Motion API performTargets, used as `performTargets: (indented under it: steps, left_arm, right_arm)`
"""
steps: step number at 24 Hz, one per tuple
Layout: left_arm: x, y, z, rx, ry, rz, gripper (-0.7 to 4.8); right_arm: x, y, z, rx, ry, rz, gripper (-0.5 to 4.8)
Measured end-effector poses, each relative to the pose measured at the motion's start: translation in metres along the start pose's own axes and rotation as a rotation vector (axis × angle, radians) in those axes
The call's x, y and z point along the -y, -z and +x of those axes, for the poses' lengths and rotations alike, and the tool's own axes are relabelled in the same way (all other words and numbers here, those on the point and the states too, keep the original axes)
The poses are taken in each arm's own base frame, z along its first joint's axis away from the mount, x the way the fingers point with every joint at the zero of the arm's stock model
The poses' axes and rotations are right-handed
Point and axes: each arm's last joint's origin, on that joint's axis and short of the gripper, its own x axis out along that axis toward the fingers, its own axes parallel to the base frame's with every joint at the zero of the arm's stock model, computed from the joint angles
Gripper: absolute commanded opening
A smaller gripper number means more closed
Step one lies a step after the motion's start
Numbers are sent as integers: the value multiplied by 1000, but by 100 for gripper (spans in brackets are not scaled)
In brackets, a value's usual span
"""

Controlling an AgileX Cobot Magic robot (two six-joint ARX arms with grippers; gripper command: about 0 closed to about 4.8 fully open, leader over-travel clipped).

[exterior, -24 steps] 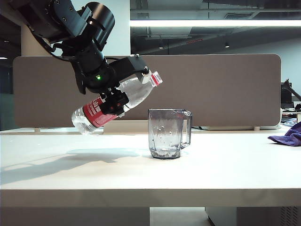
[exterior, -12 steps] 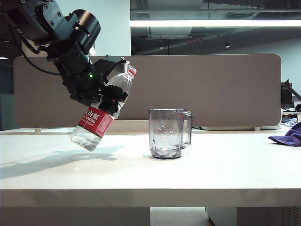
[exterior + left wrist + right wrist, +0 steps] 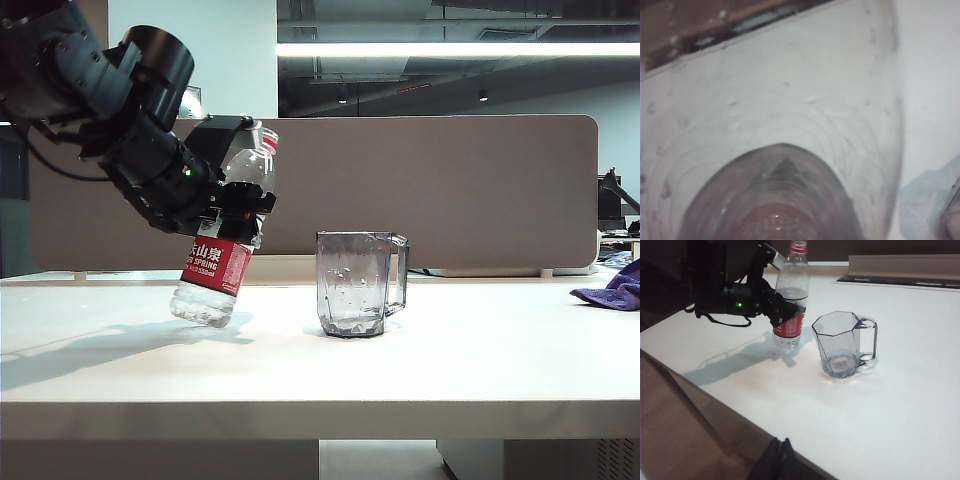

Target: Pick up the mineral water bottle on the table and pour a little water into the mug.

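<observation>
Wide white table (image 3: 480, 350); the mug (image 3: 358, 284) stands upright on it, a purple cloth (image 3: 612, 288) far off beyond its handle side. Left of the mug, the left gripper (image 3: 232, 205) clamps the mineral water bottle (image 3: 224, 240), swung back nearly upright, base just above the tabletop. The right gripper (image 3: 780, 460) hangs pinched together, well back from the mug.

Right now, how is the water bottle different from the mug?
The mineral water bottle hangs tilted in the left gripper, its base just above the table; the mug stands upright on it. The bottle is taller, with a red-and-white label; the mug is plain, greyish, with a side handle. Both are see-through.
</observation>
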Motion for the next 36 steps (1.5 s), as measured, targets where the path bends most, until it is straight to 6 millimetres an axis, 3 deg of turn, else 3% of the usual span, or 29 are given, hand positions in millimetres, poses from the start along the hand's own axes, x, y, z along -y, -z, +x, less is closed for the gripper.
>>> performTargets:
  steps: [10, 22, 33, 36]
  left_arm:
    - [-5, 27, -11, 153, 7, -138, 238]
    - [-9, 34, -6, 198, 20, -197, 242]
    - [-9, 37, -3, 206, 20, -200, 351]
    - [-7, 48, -2, 153, 25, -200, 375]
  right_arm:
    - [0, 0, 0, 0, 0, 0, -8]
    - [0, 0, 0, 0, 0, 0, -8]
    - [0, 0, 0, 0, 0, 0, -8]
    - [0, 0, 0, 0, 0, 0, -7]
